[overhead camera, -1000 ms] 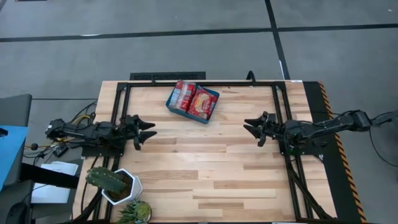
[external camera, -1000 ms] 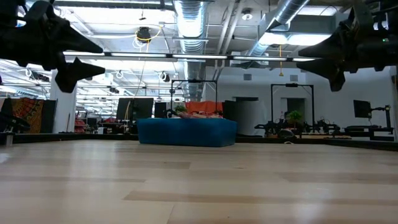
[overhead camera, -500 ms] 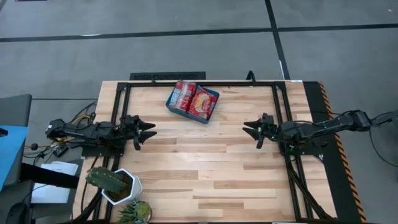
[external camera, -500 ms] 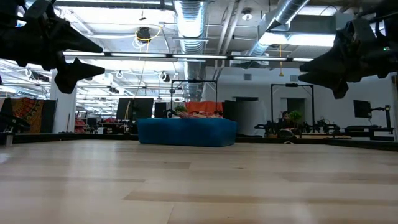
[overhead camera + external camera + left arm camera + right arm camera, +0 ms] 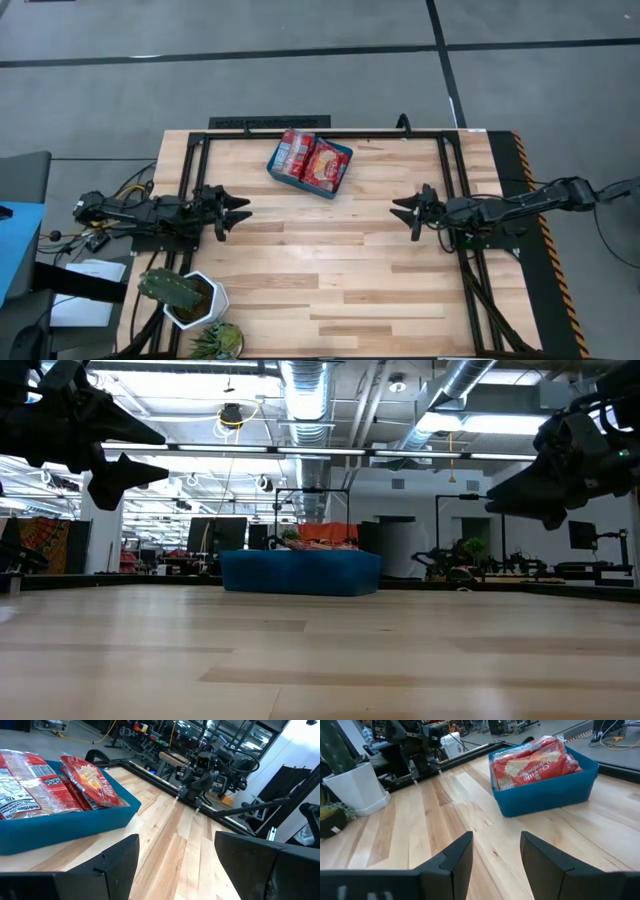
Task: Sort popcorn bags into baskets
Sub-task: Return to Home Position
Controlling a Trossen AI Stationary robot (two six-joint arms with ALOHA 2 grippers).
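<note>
The teal bin (image 5: 349, 160) sits on its base near the table's far edge, a little left of centre. Several red popcorn bags (image 5: 320, 162) lie packed inside it, leaning on each other; I see none on the bare wood. The low view shows the bin (image 5: 300, 572) far back, with bag tops just above its rim. My left gripper (image 5: 243, 211) hovers open over the table's left side, pointing right. My right gripper (image 5: 402, 216) hovers open over the right side, pointing left. Each wrist view shows the bin (image 5: 65, 827) (image 5: 550, 790) and bags (image 5: 85, 777) (image 5: 530, 760) beyond the fingers.
A cactus in a white pot (image 5: 185, 295) and a small spiky plant (image 5: 218, 340) stand at the table's near left corner. Black frame rails (image 5: 320, 133) run along the far edge and both sides. Bare wood (image 5: 320, 260) lies between the arms.
My right gripper has sunk a little toward the table and turned about its wrist, so its fingers stand differently in the low view. The left arm, the bin and the bags have kept still.
</note>
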